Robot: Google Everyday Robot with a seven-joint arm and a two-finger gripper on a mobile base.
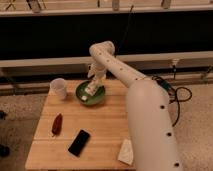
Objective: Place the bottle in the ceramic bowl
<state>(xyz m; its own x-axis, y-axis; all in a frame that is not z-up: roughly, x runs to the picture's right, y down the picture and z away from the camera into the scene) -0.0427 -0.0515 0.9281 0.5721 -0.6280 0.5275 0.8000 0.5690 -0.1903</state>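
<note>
Above the round green ceramic bowl [91,93], the pincer [95,80] is positioned; its grip cannot be told, and the small whitish bottle [90,92] is seen inside the bowl.

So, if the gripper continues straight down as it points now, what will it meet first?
Probably the bottle, a whitish shape lying in the ceramic bowl right under the gripper. Depth is hard to judge, so it may already be touching it.

No readable text; bottle [91,90] label seemingly blank; tool [95,83] above bowl [80,94].
</note>
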